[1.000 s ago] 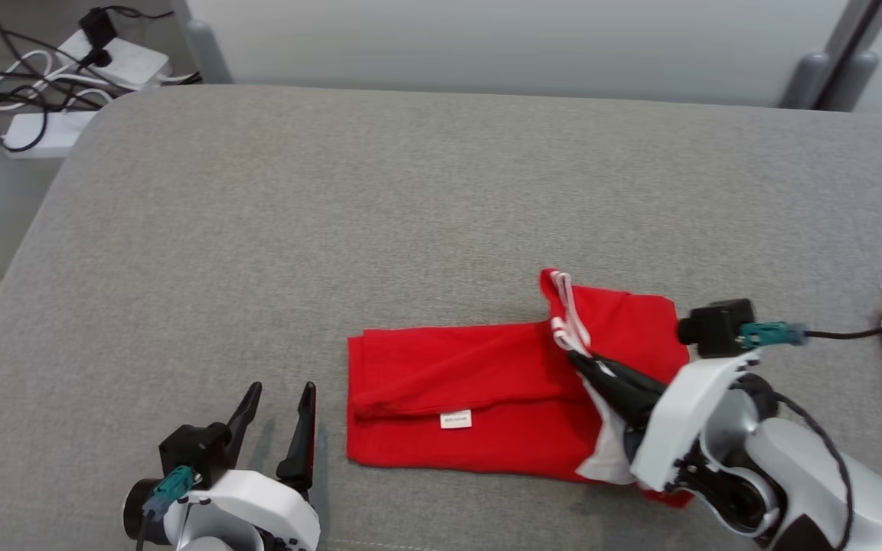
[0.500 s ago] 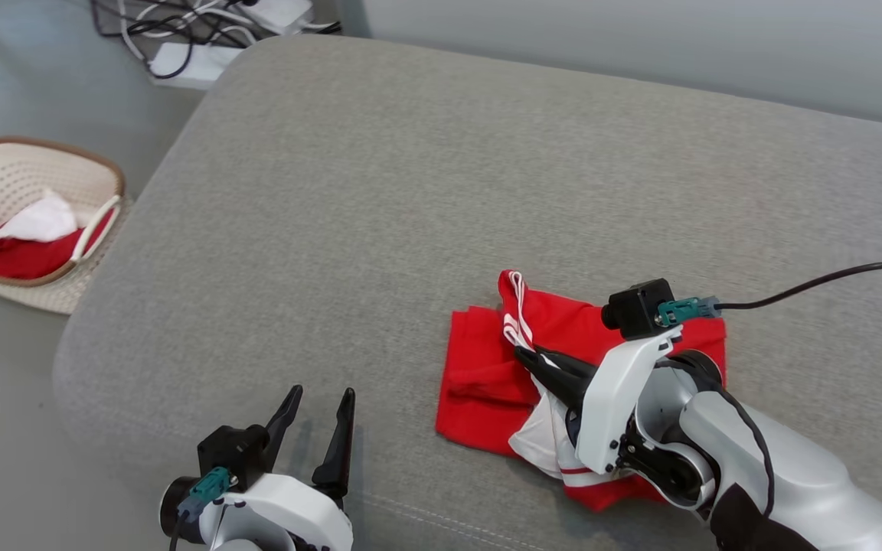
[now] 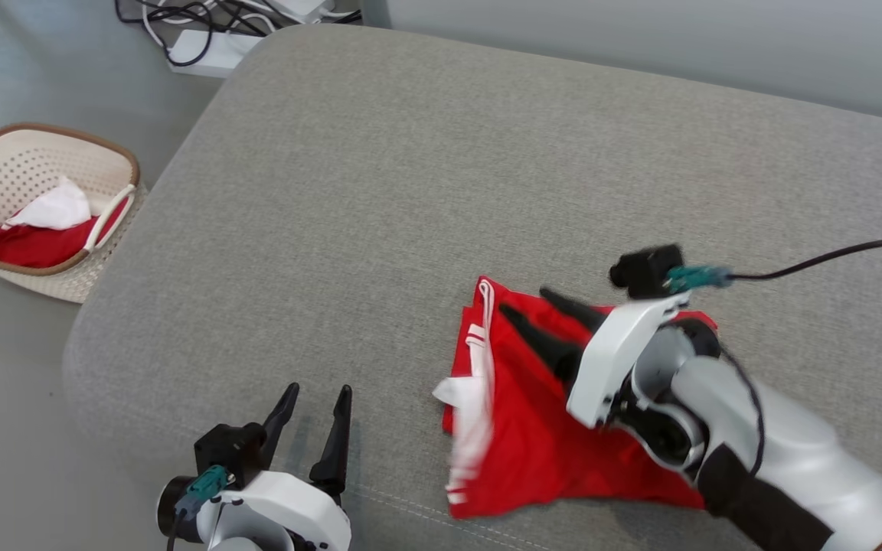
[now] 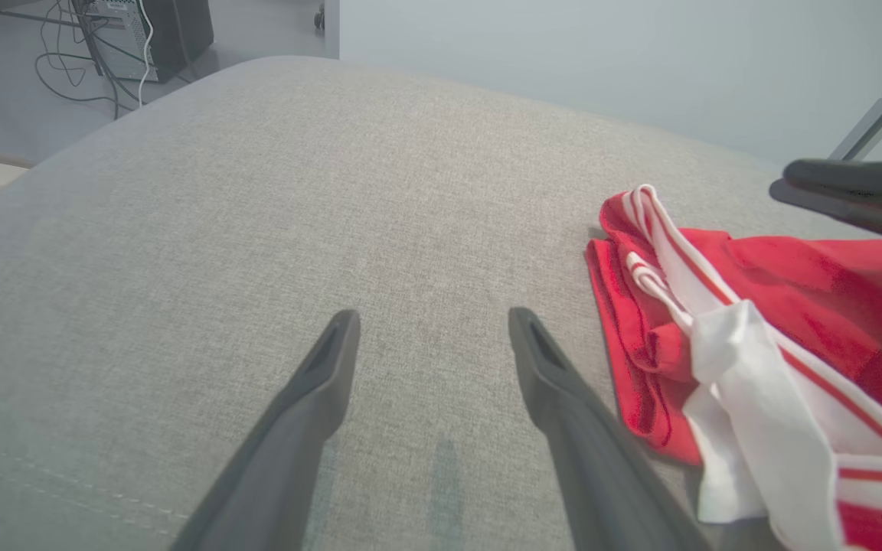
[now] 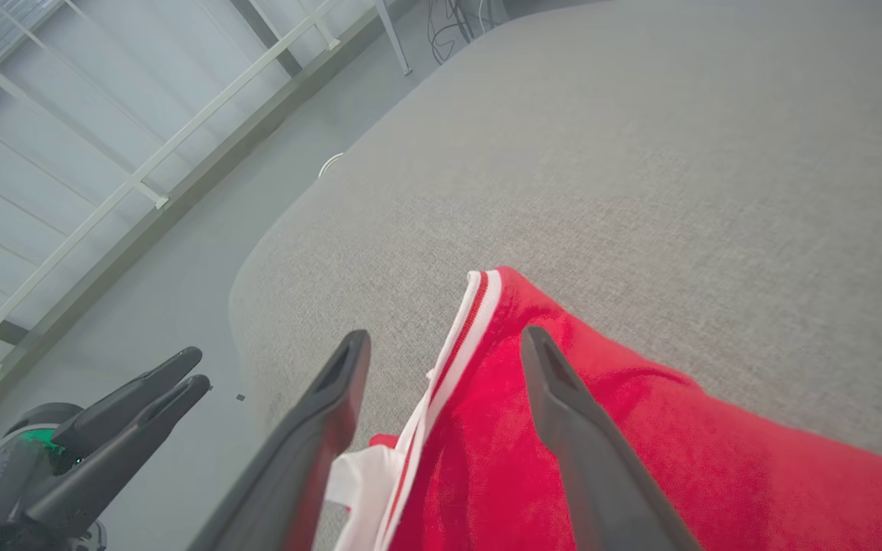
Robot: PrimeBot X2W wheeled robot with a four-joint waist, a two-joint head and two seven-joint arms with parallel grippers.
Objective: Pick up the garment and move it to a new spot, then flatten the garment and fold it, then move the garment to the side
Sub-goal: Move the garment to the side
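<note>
The right hand point(image 3: 524, 301), clenched a moment earlier on the red white-striped cloth garment point(image 3: 517, 428), now hangs released just above it. The garment lies rumpled on the grey fabric surface point(image 3: 410, 191). The left hand point(image 3: 319, 389), fingers spread and empty, hovers left of the garment.

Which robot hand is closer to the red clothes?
Right. The right gripper is open right over the red garment; the left gripper sits apart beside it, open.

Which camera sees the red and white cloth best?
The head view: the red fabric garment with white stripes lies nearly whole there, partly behind the right arm. The left wrist view cuts it off at the edge; the right wrist view catches one striped corner.
</note>
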